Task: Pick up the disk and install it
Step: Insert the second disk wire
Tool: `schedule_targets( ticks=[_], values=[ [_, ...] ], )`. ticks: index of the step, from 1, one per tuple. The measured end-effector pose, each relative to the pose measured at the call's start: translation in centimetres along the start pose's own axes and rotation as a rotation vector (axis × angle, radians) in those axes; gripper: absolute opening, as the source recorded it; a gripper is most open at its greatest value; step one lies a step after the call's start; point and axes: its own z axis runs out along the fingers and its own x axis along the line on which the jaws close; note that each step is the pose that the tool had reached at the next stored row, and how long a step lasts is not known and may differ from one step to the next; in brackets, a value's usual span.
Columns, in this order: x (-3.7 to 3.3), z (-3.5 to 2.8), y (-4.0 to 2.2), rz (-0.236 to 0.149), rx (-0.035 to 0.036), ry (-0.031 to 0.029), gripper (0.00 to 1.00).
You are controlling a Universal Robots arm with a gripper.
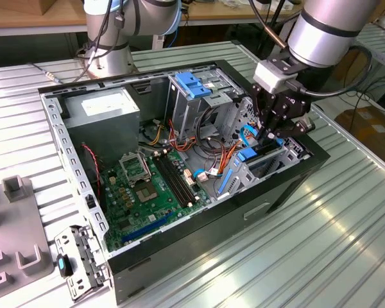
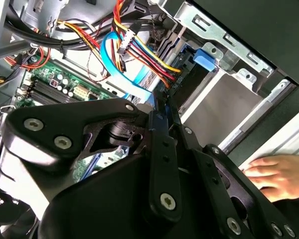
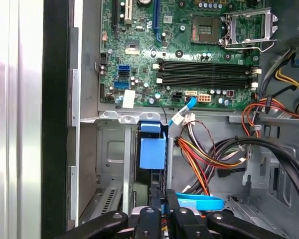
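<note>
The disk (image 1: 249,156) stands on edge in the drive bay at the side of the open computer case (image 1: 289,186) on the exterior view's right. Its blue carrier frame shows in both wrist views (image 3: 153,149) (image 2: 205,57). My gripper (image 1: 267,135) reaches down into that bay from above. In both wrist views the gripper (image 3: 163,200) (image 2: 162,107) has its fingers drawn close together with a thin blue edge of the carrier between them. The disk's silver body is mostly hidden by the bay walls and by my fingers.
Bundled coloured cables (image 3: 204,154) and a blue ribbon cable (image 2: 119,69) crowd the bay's inner side. The motherboard (image 1: 147,186), grey power-supply box (image 1: 109,109) and blue-capped cage (image 1: 192,86) fill the case. A person's hand (image 2: 276,174) rests outside the case wall. A grey fixture (image 1: 16,224) sits at the left.
</note>
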Motion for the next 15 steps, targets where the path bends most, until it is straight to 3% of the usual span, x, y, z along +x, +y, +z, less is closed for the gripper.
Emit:
schedule_targets(
  ticks=[5, 12, 13, 15],
  values=[
    [0.23, 0.01, 0.01, 0.0, 0.0046, -0.0024, 0.16],
    [0.24, 0.01, 0.02, 0.0, 0.0048, -0.0055, 0.16],
    [0.27, 0.03, 0.02, 0.0, 0.0048, -0.0068, 0.16],
    [0.51, 0.04, 0.03, 0.001, 0.0051, -0.0148, 0.16]
  ],
)
